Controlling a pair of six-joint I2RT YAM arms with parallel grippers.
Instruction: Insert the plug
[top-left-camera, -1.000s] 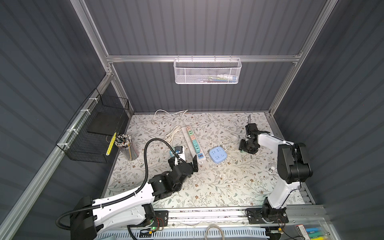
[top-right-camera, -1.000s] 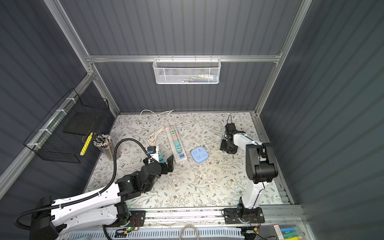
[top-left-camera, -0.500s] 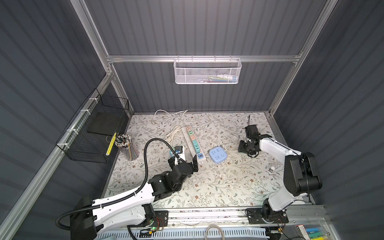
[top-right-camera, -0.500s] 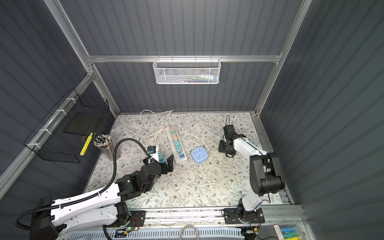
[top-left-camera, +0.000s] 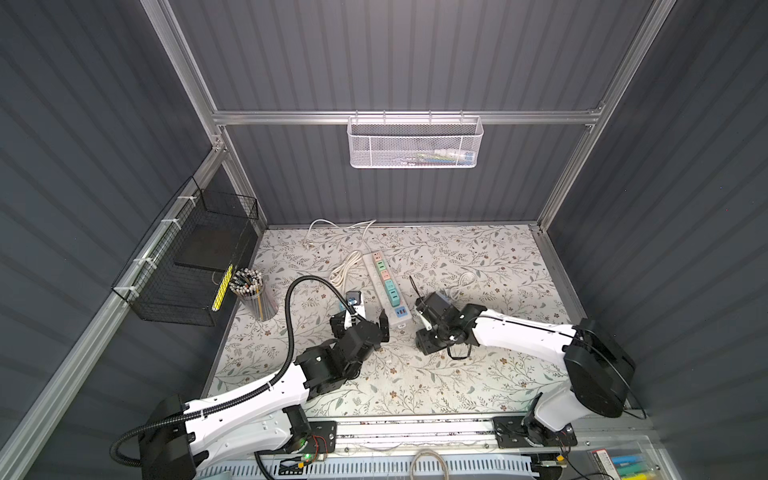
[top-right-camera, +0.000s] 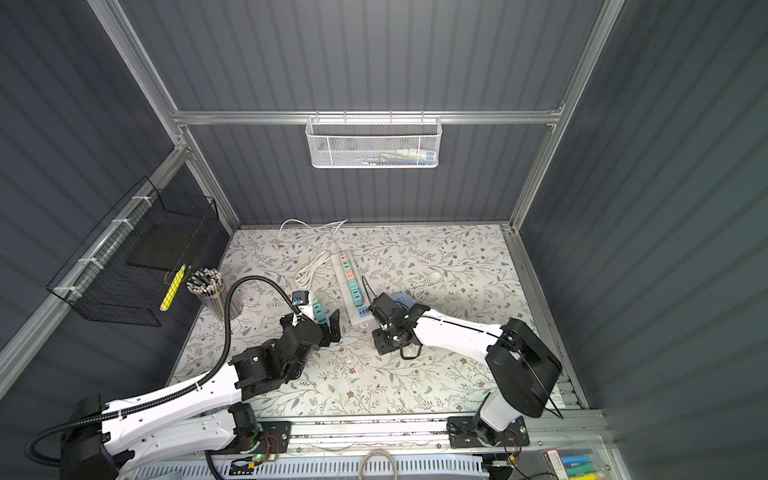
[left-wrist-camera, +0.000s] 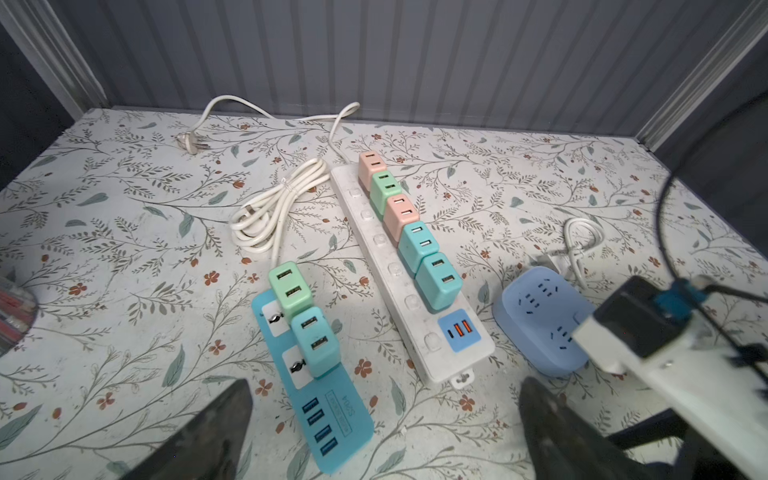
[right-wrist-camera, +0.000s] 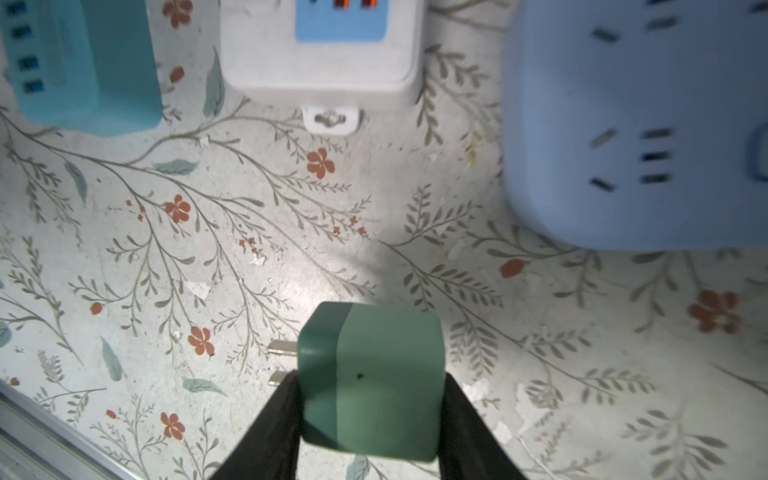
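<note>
Plug (right-wrist-camera: 374, 353), green: clamped in my right gripper (right-wrist-camera: 371, 399), nearer than pale blue socket block (right-wrist-camera: 623, 104) and white power strip (right-wrist-camera: 320, 62). My left gripper (left-wrist-camera: 388, 390): jaws wide apart.

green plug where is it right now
The green plug is in the right gripper, in the right wrist view, over the floral mat, near the end of the white power strip and the blue socket.

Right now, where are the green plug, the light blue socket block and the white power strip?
green plug (right-wrist-camera: 374, 382), right wrist view, middle of its body.
light blue socket block (left-wrist-camera: 536, 328), left wrist view, its top face.
white power strip (left-wrist-camera: 419, 322), left wrist view, switch side near its USB end.
</note>
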